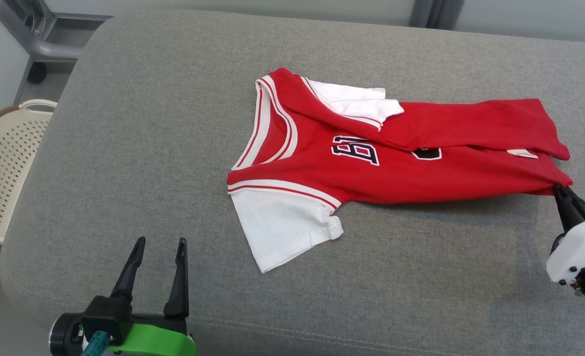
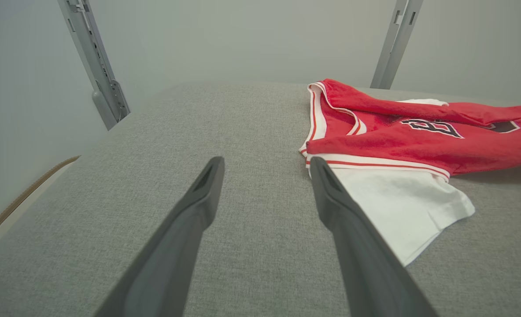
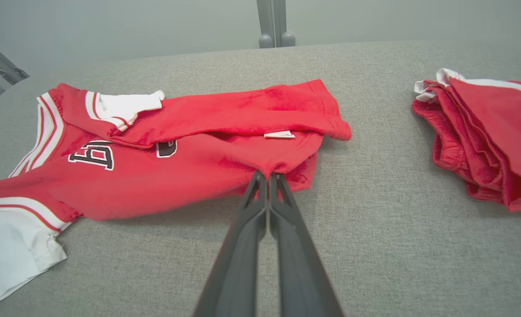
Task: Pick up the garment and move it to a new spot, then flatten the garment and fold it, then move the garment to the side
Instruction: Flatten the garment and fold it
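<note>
Head view: the red jersey [image 1: 421, 173] with white sleeves lies spread out, its far side folded in, on the grey cushion [image 1: 149, 128]; the right gripper [image 1: 561, 189] has its jaws closed tight on the hem corner, while the left gripper [image 1: 159, 244] hovers near one white sleeve, jaws wide apart, holding nothing

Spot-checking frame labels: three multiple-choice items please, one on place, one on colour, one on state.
1. Where does the right gripper hold the jersey? A collar; B hem corner; C armhole.
2. What colour is the sleeve nearest the left gripper? A blue; B black; C white.
3. The left gripper's fingers are: A open above the cushion; B shut on the sleeve; C shut on the collar.
Answers: 1 B: clamped on the red hem edge. 2 C: white against the red body. 3 A: apart, nothing between them.
</note>
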